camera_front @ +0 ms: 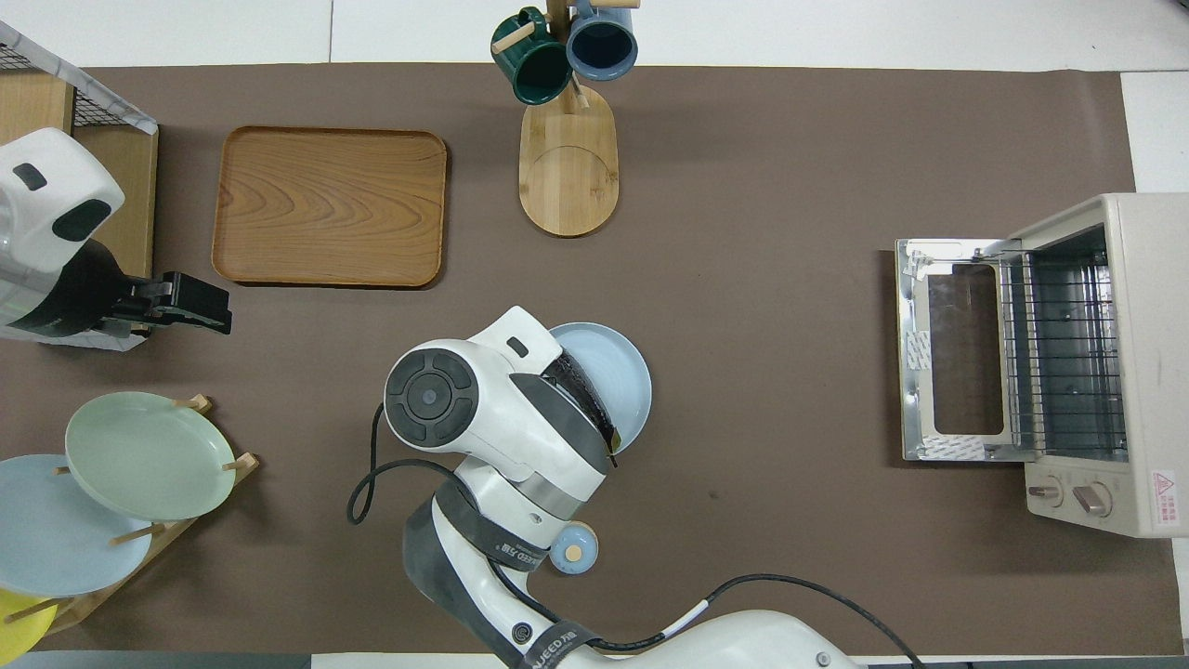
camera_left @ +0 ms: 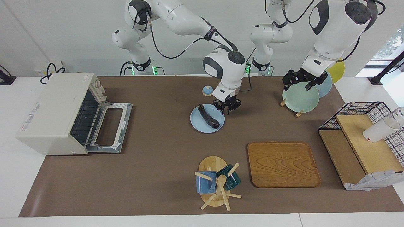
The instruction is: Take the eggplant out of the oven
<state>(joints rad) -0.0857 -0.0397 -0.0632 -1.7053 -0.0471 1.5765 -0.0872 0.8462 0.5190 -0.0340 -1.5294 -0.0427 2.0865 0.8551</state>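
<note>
The dark purple eggplant (camera_left: 208,117) lies on a round light blue plate (camera_left: 199,123) in the middle of the table, outside the oven. My right gripper (camera_left: 228,111) is open and empty, just over the plate's rim beside the eggplant. In the overhead view the right arm covers part of the eggplant (camera_front: 587,401) and part of the plate (camera_front: 618,372). The cream-white oven (camera_left: 53,110) stands at the right arm's end of the table with its door (camera_left: 110,127) folded down; its wire rack (camera_front: 1059,353) is bare. My left gripper (camera_left: 300,84) waits open near the plate rack.
A plate rack (camera_left: 301,97) holds green, blue and yellow plates. A wooden tray (camera_left: 282,164) and a mug tree (camera_left: 216,183) with two mugs stand farther from the robots. A wire basket shelf (camera_left: 363,138) is at the left arm's end. A small blue lid (camera_left: 207,90) lies near the robots.
</note>
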